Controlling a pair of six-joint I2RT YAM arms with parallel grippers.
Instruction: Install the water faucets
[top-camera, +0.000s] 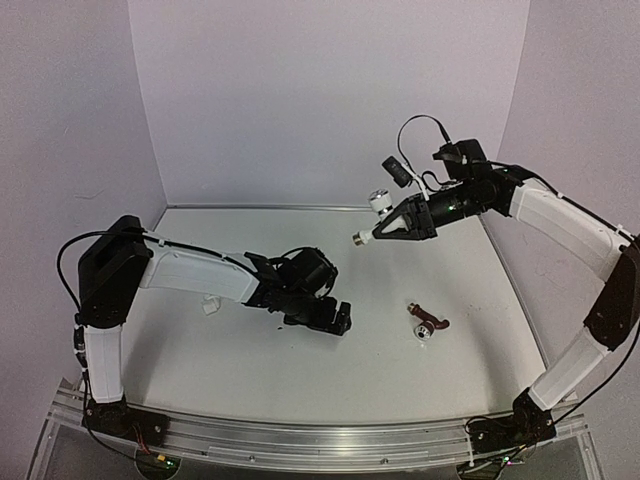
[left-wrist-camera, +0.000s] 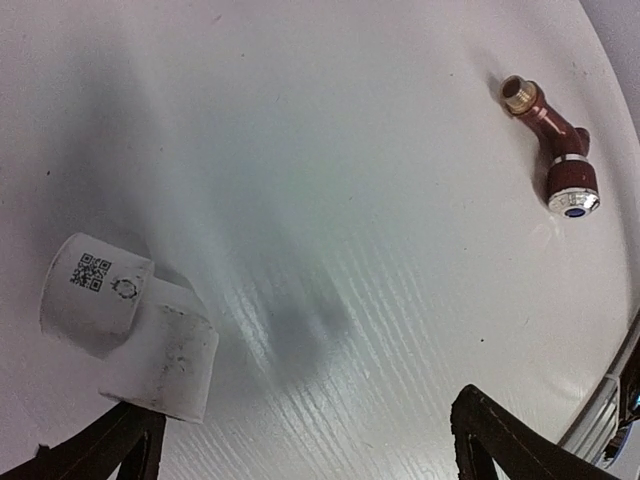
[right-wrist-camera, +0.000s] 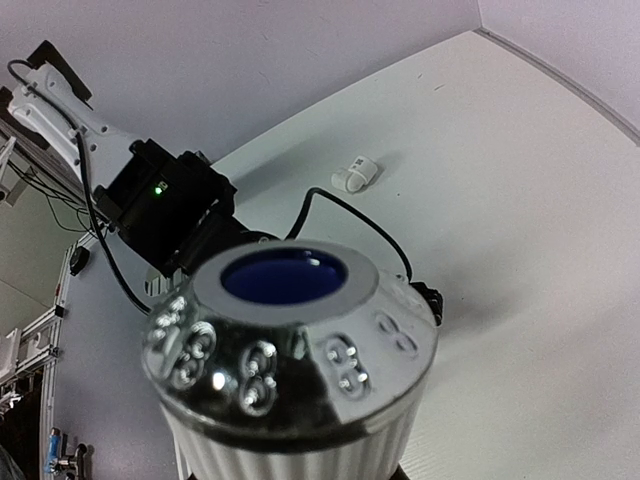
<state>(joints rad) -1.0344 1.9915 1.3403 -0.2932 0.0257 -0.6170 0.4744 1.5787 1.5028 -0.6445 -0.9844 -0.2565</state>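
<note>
White flat table (top-camera: 250, 370): short white plastic elbow pipe fitting (left-wrist-camera: 130, 325) lying at 9 o'clock. Reddish-brown curved faucet (top-camera: 428, 325), brass thread, silvery blue-centred knob, at 3 o'clock. Well apart.

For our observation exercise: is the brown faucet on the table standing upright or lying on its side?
Lying on its side: the brown faucet has threaded end and knob down on the table.

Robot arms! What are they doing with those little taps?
The right end effector is clamped on a white faucet and holds it in the air above the table. The left end effector sits wide open, low over the table, with a white elbow fitting lying nearby. A brown faucet lies loose on the table. Nothing is joined together yet.
</note>
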